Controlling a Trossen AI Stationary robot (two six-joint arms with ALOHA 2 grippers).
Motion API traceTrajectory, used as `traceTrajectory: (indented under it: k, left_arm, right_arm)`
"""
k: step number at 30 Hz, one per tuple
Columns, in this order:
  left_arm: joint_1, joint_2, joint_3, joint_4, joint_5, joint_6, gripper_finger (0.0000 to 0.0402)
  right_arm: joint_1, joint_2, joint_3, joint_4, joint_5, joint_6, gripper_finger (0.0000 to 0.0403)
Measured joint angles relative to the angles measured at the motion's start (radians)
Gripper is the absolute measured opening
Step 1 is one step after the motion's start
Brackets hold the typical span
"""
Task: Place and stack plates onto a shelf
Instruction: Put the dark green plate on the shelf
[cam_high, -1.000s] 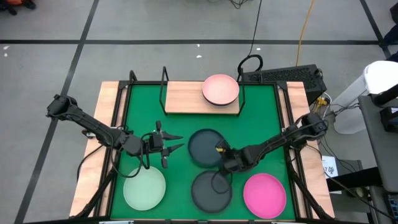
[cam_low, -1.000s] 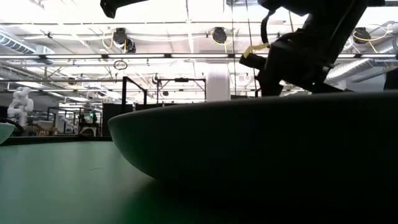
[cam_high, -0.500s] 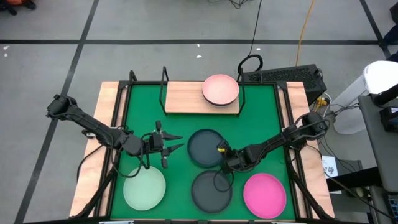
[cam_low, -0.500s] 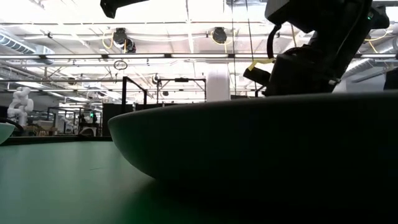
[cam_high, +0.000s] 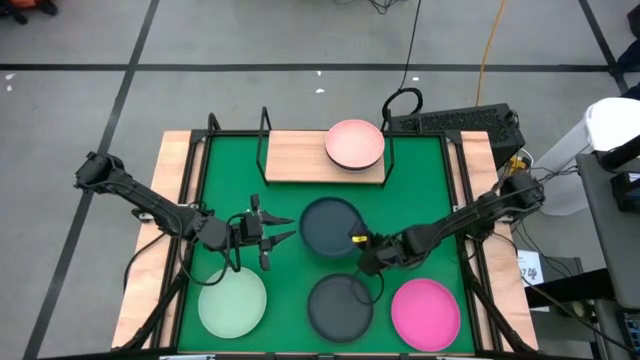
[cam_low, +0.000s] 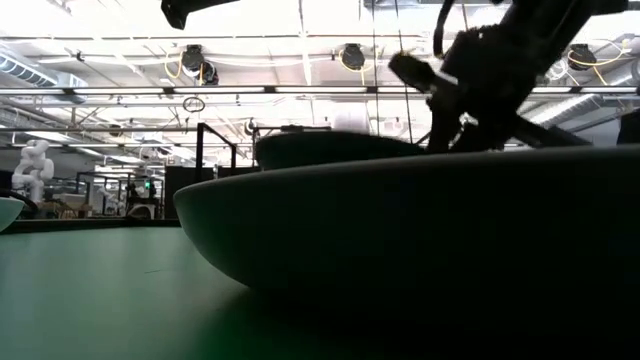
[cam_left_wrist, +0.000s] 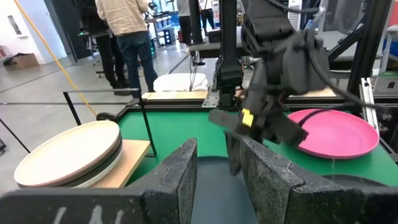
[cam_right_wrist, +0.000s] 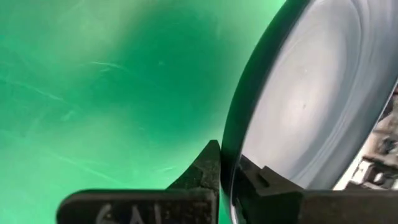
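Item: dark teal plate (cam_high: 331, 226), at the centre of the green mat (cam_high: 420, 200), its rim clamped by the right gripper (cam_high: 366, 252) at the plate's 4 o'clock edge; in the right wrist view the rim (cam_right_wrist: 231, 163) is pinched between the closed fingers (cam_right_wrist: 205, 169), and in the low view the plate (cam_low: 330, 149) is seen raised behind the near one.

Item: black plate (cam_high: 339, 306), at the mat's 6 o'clock; in the low view it fills the foreground (cam_low: 420, 230).

Item: pale green plate (cam_high: 232, 304), at 7 o'clock. Item: hot pink plate (cam_high: 426, 313), at 5 o'clock.

Item: shelf (cam_high: 300, 158), at 12 o'clock on the tabletop (cam_high: 170, 160), bearing a pale pink plate (cam_high: 354, 144); only the left wrist view shows further plates stacked beneath it (cam_left_wrist: 68, 155).

Item: left gripper (cam_high: 283, 228), at 9 o'clock of the teal plate, fingers partly parted, nothing held.

Writing: faint marks on the gripper bases in the wrist views, not legible. Persons (cam_left_wrist: 124, 31) are shown beyond the tabletop only in the left wrist view.
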Motion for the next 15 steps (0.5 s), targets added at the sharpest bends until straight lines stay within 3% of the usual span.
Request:
traceTrajectory:
  k: [7, 15]
  left_arm:
    - [0.0, 0.0, 0.0, 0.005, 0.0, 0.005, 0.0129]
    - [-0.007, 0.0, 0.001, 0.118, 0.005, 0.042, 0.0129]
  right_arm:
    - [-0.041, -0.079, 0.0, 0.144, 0.001, -0.125, 0.0002]
    - [-0.208, -0.075, 0.0, 0.462, 0.045, -0.181, 0.0001]
